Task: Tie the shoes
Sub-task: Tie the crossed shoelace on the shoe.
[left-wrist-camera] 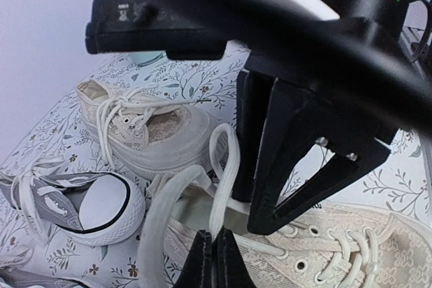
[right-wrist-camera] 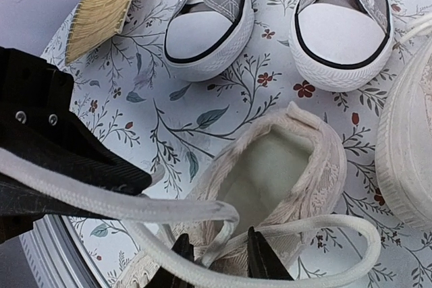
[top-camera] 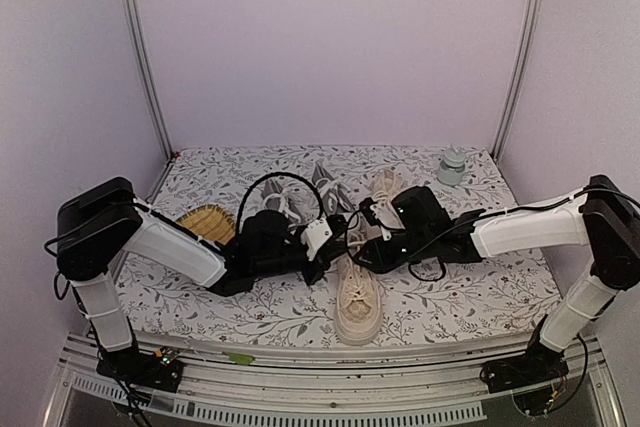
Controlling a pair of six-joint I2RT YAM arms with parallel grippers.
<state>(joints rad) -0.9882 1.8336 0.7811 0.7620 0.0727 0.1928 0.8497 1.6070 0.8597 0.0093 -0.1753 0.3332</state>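
A large cream shoe (top-camera: 357, 299) lies at the table's middle, toe toward the near edge; it also shows in the wrist views (left-wrist-camera: 351, 247) (right-wrist-camera: 283, 166). My left gripper (left-wrist-camera: 214, 255) (top-camera: 322, 240) is shut on a loop of its cream lace (left-wrist-camera: 226, 166), just over the shoe's opening. My right gripper (right-wrist-camera: 220, 261) (top-camera: 366, 239) faces it from the right, jaws apart, with lace strands (right-wrist-camera: 223, 237) lying loosely between its fingertips. The second cream shoe (left-wrist-camera: 148, 126) (top-camera: 386, 187) lies behind. Two small grey shoes (right-wrist-camera: 209, 25) (right-wrist-camera: 344, 25) with white toe caps sit at the back.
A yellow woven piece (top-camera: 206, 223) (right-wrist-camera: 101, 11) lies at the left by my left arm. A small pale jar (top-camera: 453, 167) stands at the back right. The floral table cover (top-camera: 480, 297) ends at a metal rail along the near edge.
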